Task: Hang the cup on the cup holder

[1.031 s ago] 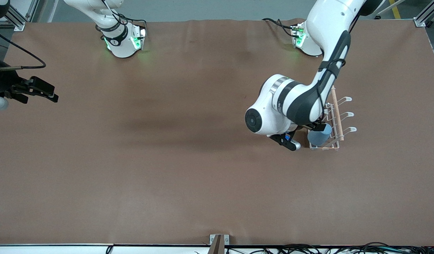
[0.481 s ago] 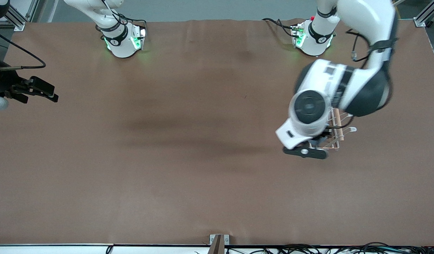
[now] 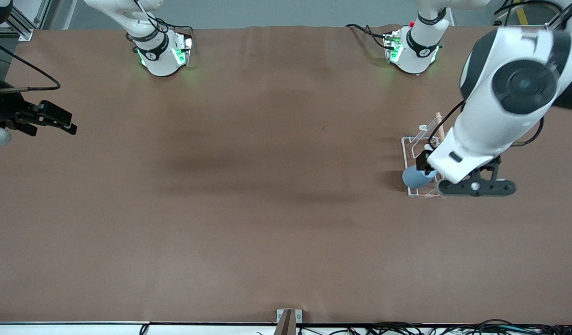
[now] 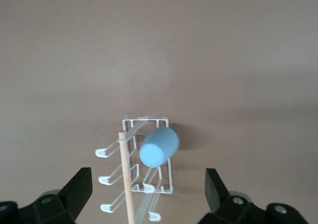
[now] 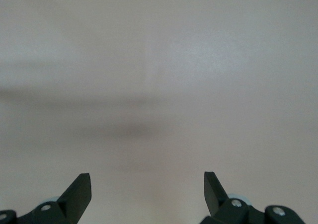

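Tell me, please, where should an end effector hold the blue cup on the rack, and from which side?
Probably grip the cup across its round side wall, near the closed bottom, which faces away from the cup holder. Approach from above, at the rack's right-arm side: the cup sits tilted on a prong, and the wooden dowel blocks the other.

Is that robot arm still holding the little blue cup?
No. In the left wrist view the cup hangs on a prong of the cup holder, while the left tool is open and clear of it.

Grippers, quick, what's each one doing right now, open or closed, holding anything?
Left gripper: open, empty, above the cup holder; the cup hangs there.
Right gripper: open, empty, waiting.
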Robot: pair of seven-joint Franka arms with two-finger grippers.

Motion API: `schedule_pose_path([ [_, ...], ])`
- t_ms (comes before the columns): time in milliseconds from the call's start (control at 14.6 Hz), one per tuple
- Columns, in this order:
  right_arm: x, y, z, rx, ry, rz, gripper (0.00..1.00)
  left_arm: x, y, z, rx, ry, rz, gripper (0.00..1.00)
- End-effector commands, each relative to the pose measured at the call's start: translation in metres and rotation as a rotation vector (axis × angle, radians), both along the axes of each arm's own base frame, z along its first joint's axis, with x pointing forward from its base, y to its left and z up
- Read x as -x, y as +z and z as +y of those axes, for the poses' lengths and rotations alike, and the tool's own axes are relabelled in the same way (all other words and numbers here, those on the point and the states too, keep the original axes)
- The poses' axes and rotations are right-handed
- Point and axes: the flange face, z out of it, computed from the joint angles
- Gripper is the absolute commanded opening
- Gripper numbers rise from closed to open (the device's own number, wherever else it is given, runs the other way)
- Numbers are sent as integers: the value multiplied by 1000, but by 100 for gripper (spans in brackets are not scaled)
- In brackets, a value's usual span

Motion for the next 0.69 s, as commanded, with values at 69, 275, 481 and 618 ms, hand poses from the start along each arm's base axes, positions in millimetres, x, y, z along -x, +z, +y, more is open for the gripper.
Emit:
schedule_pose_path([
  [69,3,3,-2,14,-10,1,100,21,45,48,104,68,-8,100],
  [275,3,3,-2,14,-10,1,100,41,66,84,182,79,1,100],
  [481,3,3,-2,14,-10,0,100,76,70,100,165,70,14,100],
  [618,3,2,-2,14,-10,3,100,96,65,111,153,90,8,100],
])
